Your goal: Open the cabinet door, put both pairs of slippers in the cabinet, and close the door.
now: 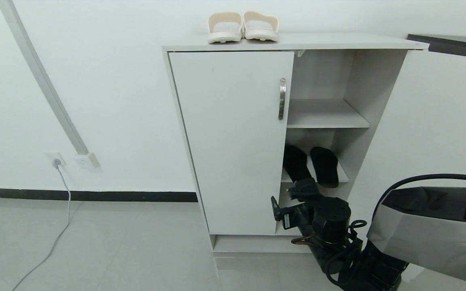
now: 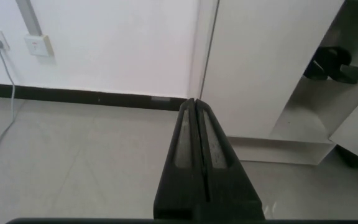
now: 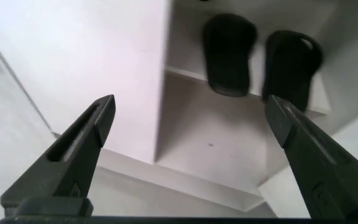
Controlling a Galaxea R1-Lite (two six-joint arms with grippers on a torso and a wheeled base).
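The white cabinet [image 1: 233, 141] has its left door shut and its right door [image 1: 439, 121] swung wide open. A black pair of slippers [image 1: 324, 165] lies on the lower shelf [image 3: 191, 134], also seen as black slippers [image 3: 229, 53] in the right wrist view. A beige pair of slippers [image 1: 243, 26] sits on the cabinet top. My right gripper [image 1: 302, 186] [image 3: 188, 115] is open and empty, just in front of the lower shelf and short of the black pair. My left gripper [image 2: 194, 106] is shut on nothing, low over the floor, facing the cabinet's shut door [image 2: 266, 62].
The shut door carries a metal handle [image 1: 282, 99]. An upper shelf [image 1: 326, 117] is bare. A wall socket [image 1: 57, 163] with a grey cable [image 1: 61, 226] is at the left, beside a slanted conduit [image 1: 43, 81]. Open floor lies left of the cabinet.
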